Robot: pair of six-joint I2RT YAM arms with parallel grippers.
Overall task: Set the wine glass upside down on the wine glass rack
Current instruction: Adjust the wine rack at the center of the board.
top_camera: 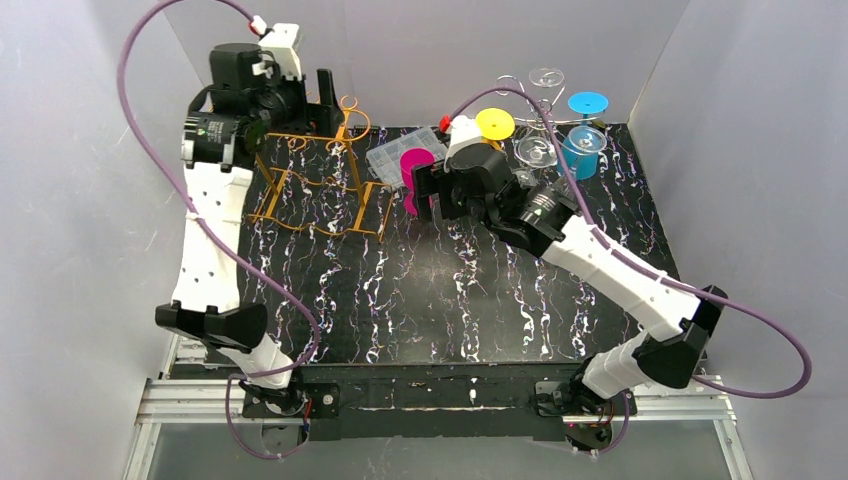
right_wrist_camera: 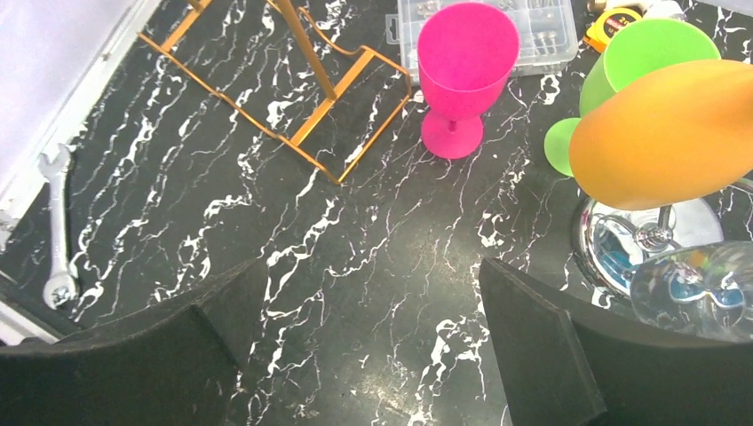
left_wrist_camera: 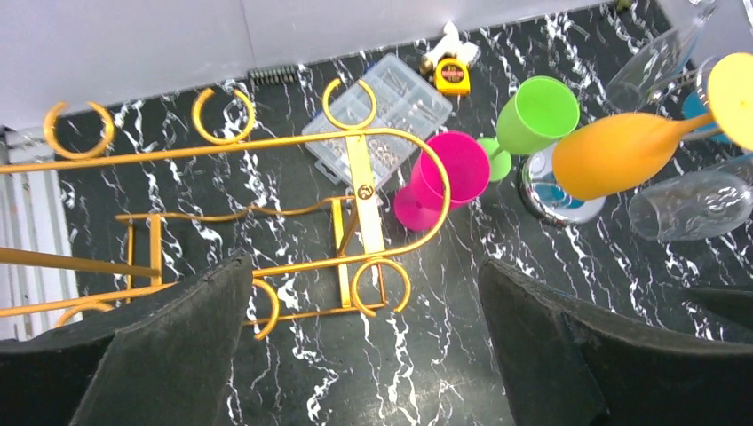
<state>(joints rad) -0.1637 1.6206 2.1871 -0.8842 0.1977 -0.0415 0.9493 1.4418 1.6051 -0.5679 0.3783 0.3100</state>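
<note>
A magenta wine glass stands upright on the black marbled table, beside a clear plastic box. The empty gold wire rack stands at the back left. My left gripper hangs open high above the rack's front rings, with nothing between its fingers. My right gripper is open over bare table, just short of the magenta glass. From above, the left gripper is over the gold rack, and the right gripper partly covers the magenta glass.
A green glass stands upright right of the magenta one. A chrome stand at the back right carries an orange glass and clear glasses hung bowl down. A wrench lies at the table's left edge. A tape measure lies right of the box.
</note>
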